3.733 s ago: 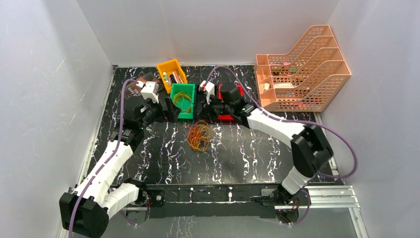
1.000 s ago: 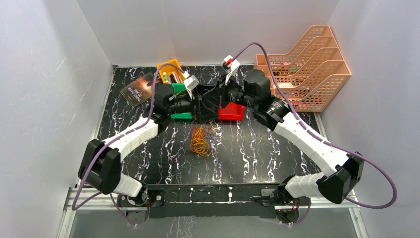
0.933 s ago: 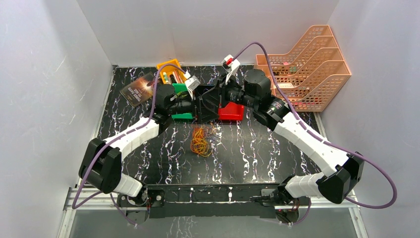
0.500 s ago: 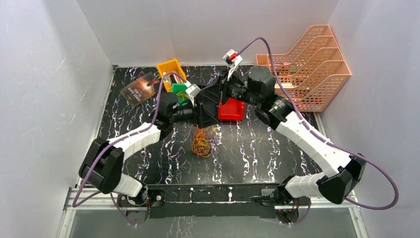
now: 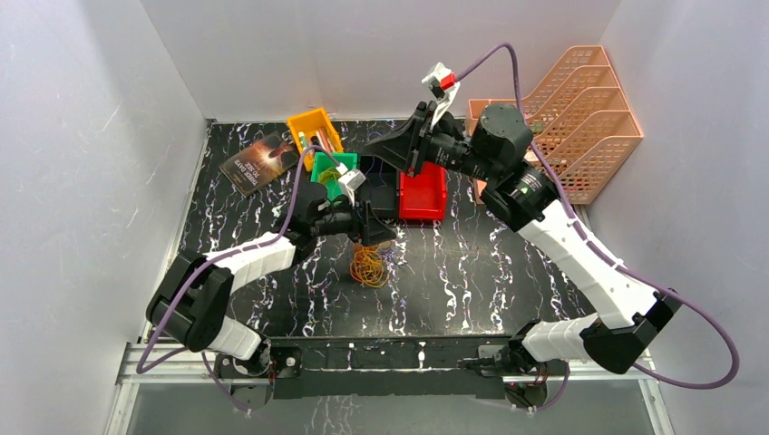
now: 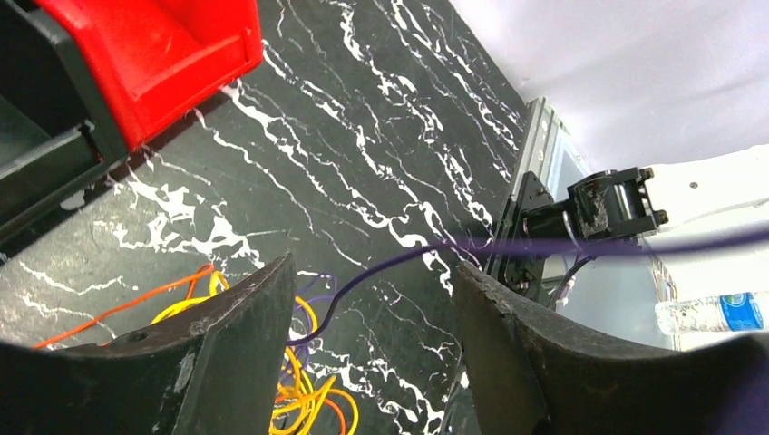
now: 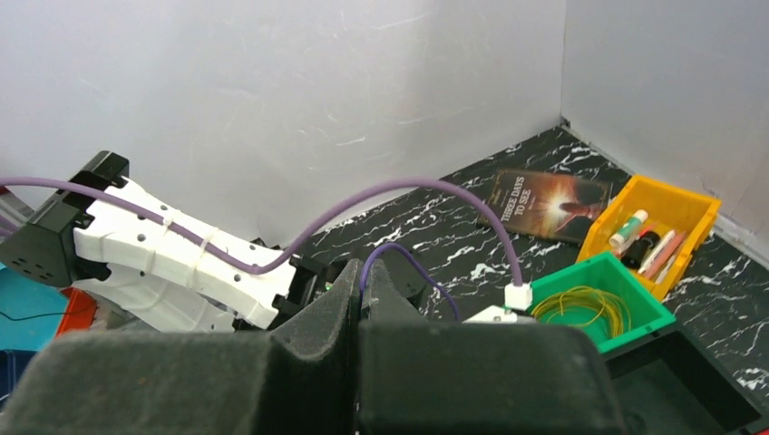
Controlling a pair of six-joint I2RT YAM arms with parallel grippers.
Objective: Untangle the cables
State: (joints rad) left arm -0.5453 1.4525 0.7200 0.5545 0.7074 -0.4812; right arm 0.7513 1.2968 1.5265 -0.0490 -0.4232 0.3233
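The thin yellow, orange and red wire cables (image 5: 367, 265) lie tangled mid-frame; your right gripper (image 7: 360, 292) pinches one purple strand (image 6: 426, 249), left gripper (image 6: 374, 272) open.

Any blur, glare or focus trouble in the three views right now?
Top external: evenly lit, sharp, the cables small but distinct. Left wrist: table crisp, a thin purple wire clear between dark, soft fingers. Right wrist: the right end effector, shut on that wire, is a blurred mass; the green bin behind is sharp.
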